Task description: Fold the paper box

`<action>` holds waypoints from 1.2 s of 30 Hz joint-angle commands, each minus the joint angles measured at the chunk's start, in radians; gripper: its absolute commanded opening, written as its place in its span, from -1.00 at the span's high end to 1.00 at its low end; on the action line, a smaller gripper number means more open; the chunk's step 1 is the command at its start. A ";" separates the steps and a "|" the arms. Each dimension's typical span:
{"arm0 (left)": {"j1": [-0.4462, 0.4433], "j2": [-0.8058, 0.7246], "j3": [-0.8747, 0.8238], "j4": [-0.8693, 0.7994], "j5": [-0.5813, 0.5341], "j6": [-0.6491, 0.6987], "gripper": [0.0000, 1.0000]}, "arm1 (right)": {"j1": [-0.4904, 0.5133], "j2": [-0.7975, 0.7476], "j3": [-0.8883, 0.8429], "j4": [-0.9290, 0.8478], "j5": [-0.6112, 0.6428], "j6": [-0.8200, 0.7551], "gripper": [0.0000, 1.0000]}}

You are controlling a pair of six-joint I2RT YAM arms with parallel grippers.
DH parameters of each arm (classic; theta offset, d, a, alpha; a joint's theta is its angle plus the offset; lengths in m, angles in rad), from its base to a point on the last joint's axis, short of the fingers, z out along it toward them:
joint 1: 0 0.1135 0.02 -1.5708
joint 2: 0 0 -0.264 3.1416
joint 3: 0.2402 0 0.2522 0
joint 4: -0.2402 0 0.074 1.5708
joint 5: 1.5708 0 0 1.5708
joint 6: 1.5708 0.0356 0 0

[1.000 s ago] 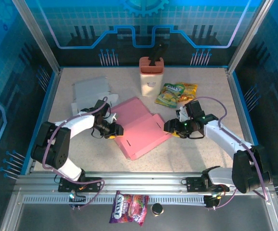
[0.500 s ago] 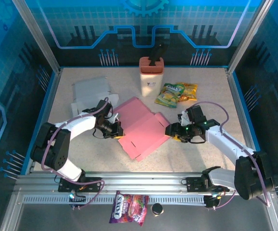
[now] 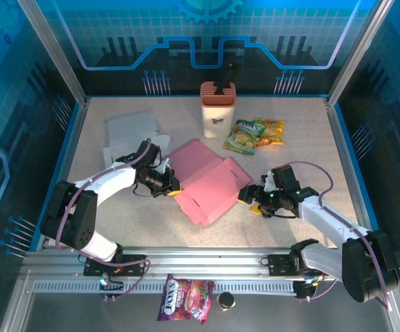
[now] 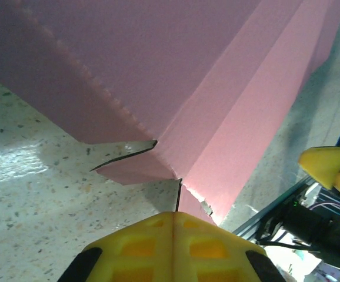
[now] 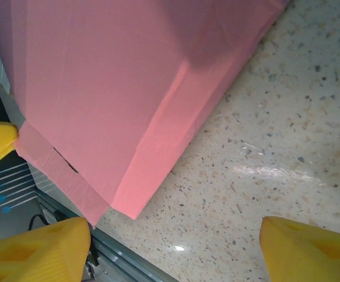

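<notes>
As left tool pinches, box, right tool beside

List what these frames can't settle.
- Left wrist: whether the shut left gripper pinches the edge of the pink box; its own fingertips cover the contact.
- Right wrist: the box's far flaps, cut off by the frame's top edge.
- Top external: dark item in the white holder, too small and dark to name.

Setting: robotics test cell, laboratory type. Evidence: silver aluminium-profile frame posts; blue wall panels printed with circuit and gear motifs; speckled beige stone-look worktop; slotted aluminium mounting rail along near edge.
</notes>
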 commanded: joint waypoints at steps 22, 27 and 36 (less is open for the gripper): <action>-0.007 -0.048 0.100 0.078 0.138 -0.244 1.00 | 0.113 0.329 -0.192 1.033 0.050 0.625 -0.53; -0.007 -0.046 0.101 0.073 0.136 -0.241 1.00 | 0.125 0.416 -0.214 1.241 0.090 0.708 -0.25; -0.007 -0.039 0.101 0.075 0.127 -0.234 1.00 | 0.112 0.172 -0.173 0.865 0.140 0.586 0.03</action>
